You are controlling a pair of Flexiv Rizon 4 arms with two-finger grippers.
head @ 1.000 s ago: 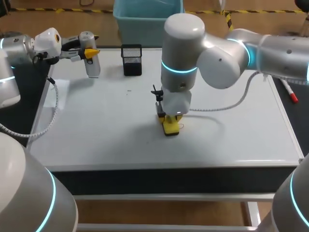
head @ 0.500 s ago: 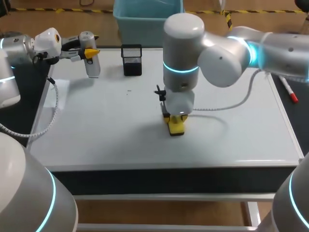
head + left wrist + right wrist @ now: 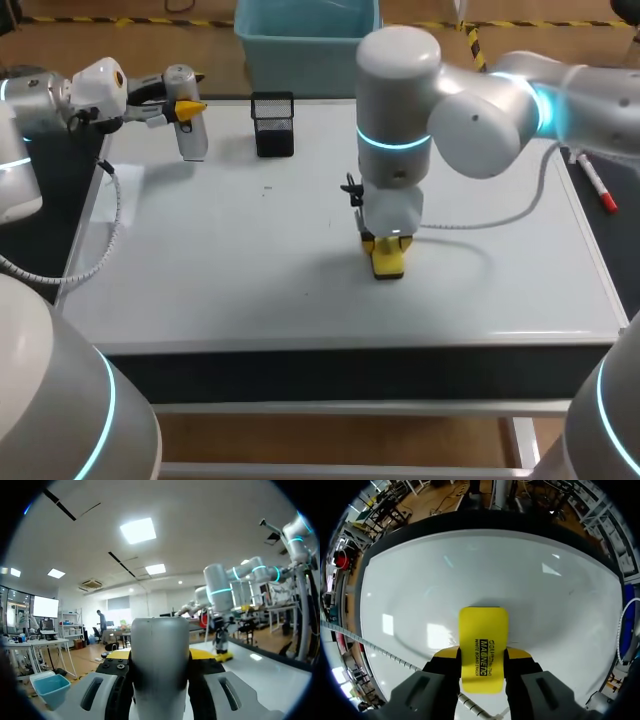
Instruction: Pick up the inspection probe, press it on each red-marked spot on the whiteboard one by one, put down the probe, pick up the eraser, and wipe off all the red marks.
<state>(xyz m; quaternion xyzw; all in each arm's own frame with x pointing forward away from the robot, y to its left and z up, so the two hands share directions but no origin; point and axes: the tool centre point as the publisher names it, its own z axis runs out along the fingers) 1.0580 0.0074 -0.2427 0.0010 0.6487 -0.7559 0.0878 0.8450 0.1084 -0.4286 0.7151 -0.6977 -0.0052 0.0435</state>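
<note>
Eraser [image 3: 388, 262] clamped in right hand [image 3: 482, 656], flat on mid whiteboard [image 3: 230, 260]: wiping step. Left hand [image 3: 180, 108] grips probe [image 3: 190, 135] at far-left corner. No red marks visible; next, likely sweep sideways with steady pressure.

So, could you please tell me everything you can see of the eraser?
The eraser is a bright yellow block with rounded corners and black print on its top face. The right pincer clamps it from both sides, and it rests flat on the whiteboard, near the middle.
</note>
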